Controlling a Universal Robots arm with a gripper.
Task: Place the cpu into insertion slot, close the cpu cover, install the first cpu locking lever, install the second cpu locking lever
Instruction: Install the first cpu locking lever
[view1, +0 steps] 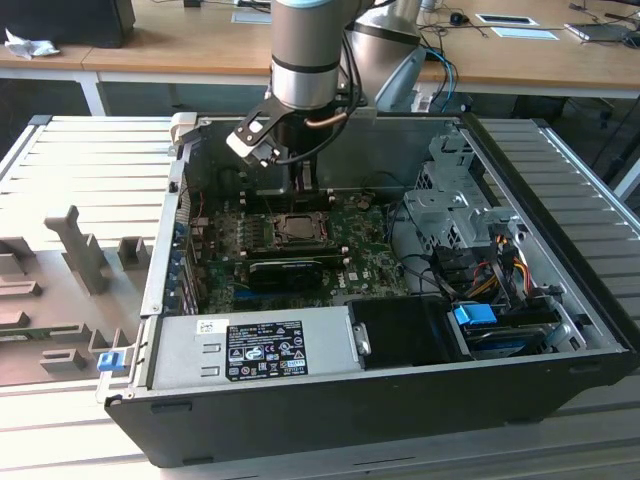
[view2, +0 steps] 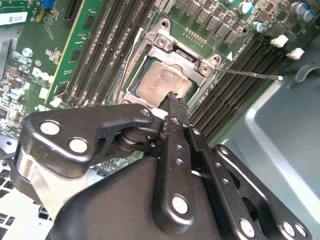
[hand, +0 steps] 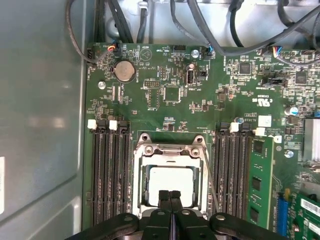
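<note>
A pale grey ribbed metal desk (view1: 90, 170) is carrying the work, and long wooden desks (view1: 180, 50) are running across the room behind it. At the exterior view's left, grey block-shaped fixtures (view1: 80, 250) are sitting on the ribs. Beside them an open black computer case (view1: 400, 410) is lying on its side, with a silver power supply box (view1: 250, 350) lying along its near edge and a green circuit board (view1: 370, 260) lying flat on its floor. A grey robot arm (view1: 305, 50) is hanging down into the case, holding its black gripper (view1: 300, 190) just over the insertion slot (view1: 298, 228), a small square socket with a silver rim. At the exterior view's right, a bare metal drive cage (view1: 450, 200) and coloured cables (view1: 495, 270) are crowding the case.

In the first wrist view the cpu (hand: 172, 181), a flat square silvery-beige chip, is lying face up in the slot. Being square, it has no long axis, and its edges are running parallel to the black memory slots (hand: 107, 175). The cpu cover (hand: 170, 148), a thin silver frame plate, is lying down around it. The fingers (hand: 164, 200) are pressing together with nothing between them, their tips sitting at the chip's edge. In the second wrist view a thin wire locking lever (view2: 250, 74) is slanting away from the socket.
</note>
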